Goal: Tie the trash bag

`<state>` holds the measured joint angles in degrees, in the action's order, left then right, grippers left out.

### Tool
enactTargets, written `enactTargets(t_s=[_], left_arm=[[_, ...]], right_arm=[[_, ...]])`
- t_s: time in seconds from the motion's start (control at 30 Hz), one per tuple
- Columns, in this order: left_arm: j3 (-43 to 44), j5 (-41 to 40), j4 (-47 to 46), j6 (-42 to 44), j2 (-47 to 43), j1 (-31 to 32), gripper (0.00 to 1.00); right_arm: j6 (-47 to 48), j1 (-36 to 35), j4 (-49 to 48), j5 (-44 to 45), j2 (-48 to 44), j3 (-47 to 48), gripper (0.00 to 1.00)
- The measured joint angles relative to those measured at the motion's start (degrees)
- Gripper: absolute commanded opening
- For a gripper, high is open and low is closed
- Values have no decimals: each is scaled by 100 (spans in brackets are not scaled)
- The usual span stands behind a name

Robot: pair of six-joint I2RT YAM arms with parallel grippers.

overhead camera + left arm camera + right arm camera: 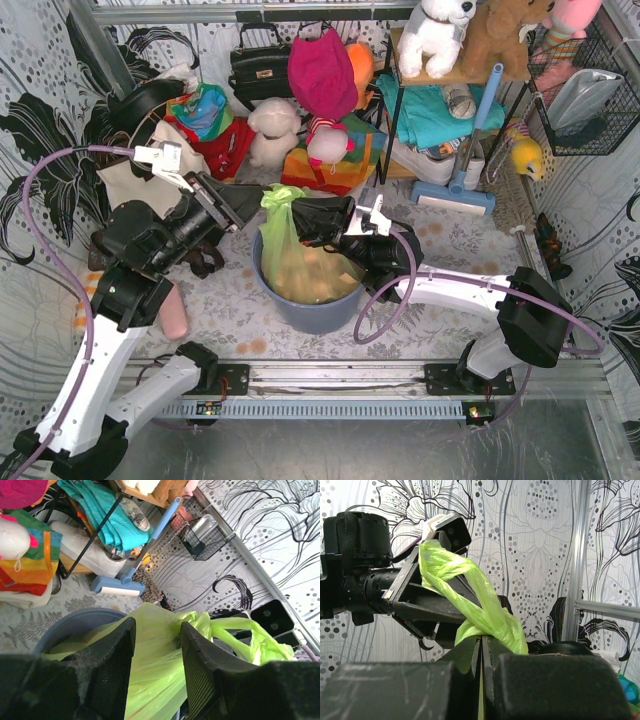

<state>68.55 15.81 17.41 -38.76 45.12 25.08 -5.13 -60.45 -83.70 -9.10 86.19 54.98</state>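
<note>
Right gripper (481, 646) pinching trash bag (285, 250) neck — left gripper (157, 626) agape astride it; bin (305, 310) below, toys (272, 130) behind

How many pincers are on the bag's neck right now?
2. The left pincer straddles the top of the trash bag, jaws apart; the right pincer is shut on it.

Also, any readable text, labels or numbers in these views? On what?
No readable text in any view.
Small pale sticker on the left claw: too small to read.
No print visible on the trash bag, bin or handbag.
</note>
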Motion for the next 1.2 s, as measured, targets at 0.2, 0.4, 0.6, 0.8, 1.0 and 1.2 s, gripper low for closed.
enactTargets(t_s=[0.2,0.4,0.6,0.8,1.0,1.2], left_arm=[[-136,170,-404,-210,48,0,45],[-144,363,-660,-354,168,0,31],[-153,525,-903,-476,210,0,6],[-153,544,-1019,-496,179,0,0],[-22,544,-1012,-446,116,0,0],[188,588,-1014,-378,85,0,0]], right_arm=[[-2,-2,0,-20,0,2,0],[-4,-2,0,-37,0,2,0],[-4,-2,0,-37,0,2,0],[-4,-2,-7,-35,0,2,7],[-4,-2,-87,-31,-63,-125,10],[-22,-2,-129,-7,-256,-378,14]])
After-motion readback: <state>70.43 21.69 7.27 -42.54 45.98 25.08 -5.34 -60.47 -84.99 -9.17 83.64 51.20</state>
